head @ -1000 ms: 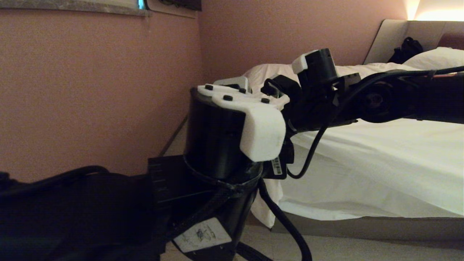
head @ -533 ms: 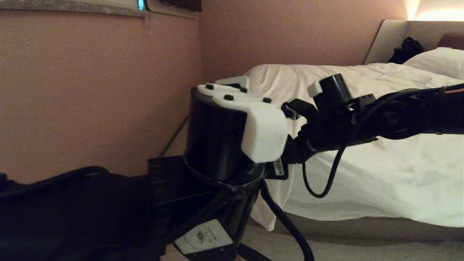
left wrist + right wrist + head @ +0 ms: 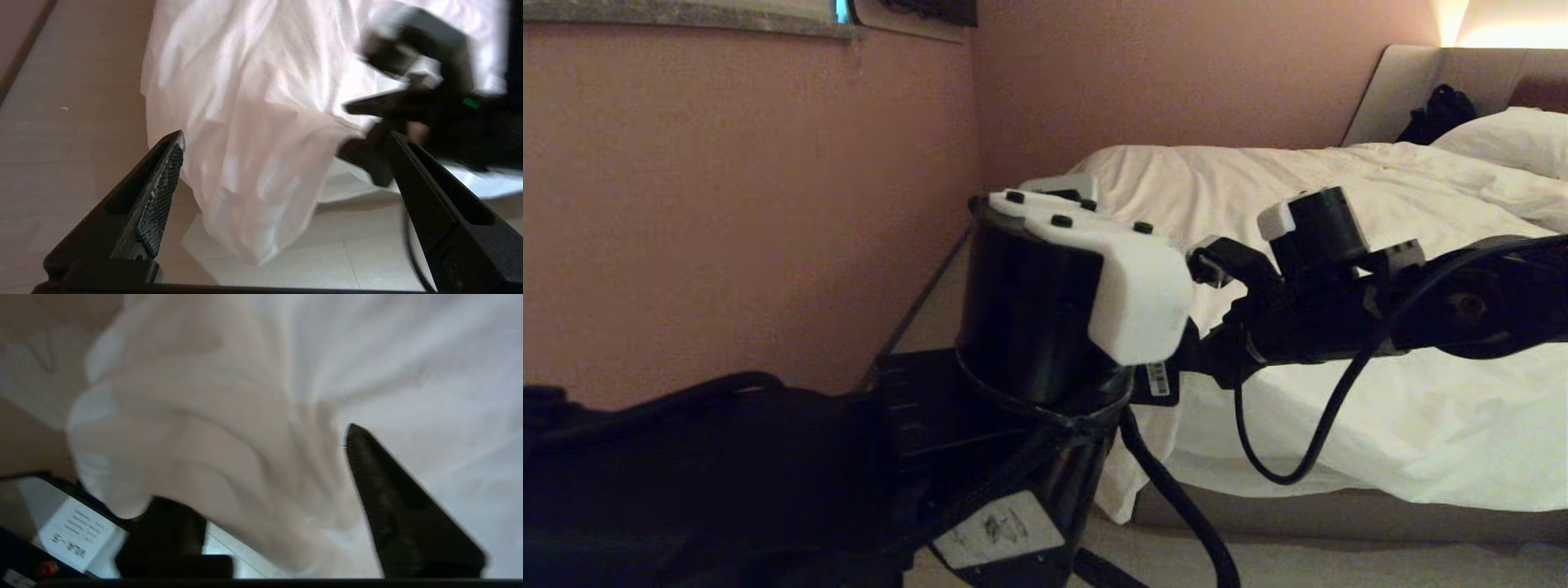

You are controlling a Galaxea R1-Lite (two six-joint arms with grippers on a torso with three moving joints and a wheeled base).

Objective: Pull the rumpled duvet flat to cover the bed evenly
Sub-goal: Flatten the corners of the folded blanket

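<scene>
The white duvet [image 3: 1380, 384] lies wrinkled over the bed [image 3: 1339, 514], and its corner [image 3: 245, 171] hangs off the foot end down to the floor. My left gripper [image 3: 286, 136] is open wide, just short of that hanging corner, with nothing between its fingers. My right gripper [image 3: 261, 465] reaches in from the right beside it. Its fingers [image 3: 388, 498] stand apart and loose duvet cloth drapes between them, hiding most of the other finger. In the head view the left wrist [image 3: 1094, 302] hides the right fingertips.
A pink wall [image 3: 727, 204] stands close on the left, leaving a narrow strip of tiled floor [image 3: 81, 102] beside the bed. At the head end are a beige headboard [image 3: 1405, 82], a pillow [image 3: 1511, 135] and a black bag [image 3: 1437, 110].
The right arm has sunk and drawn back to the right. Its gripper has opened, and the duvet edge it held up has dropped onto the bed. The left arm has barely shifted.
</scene>
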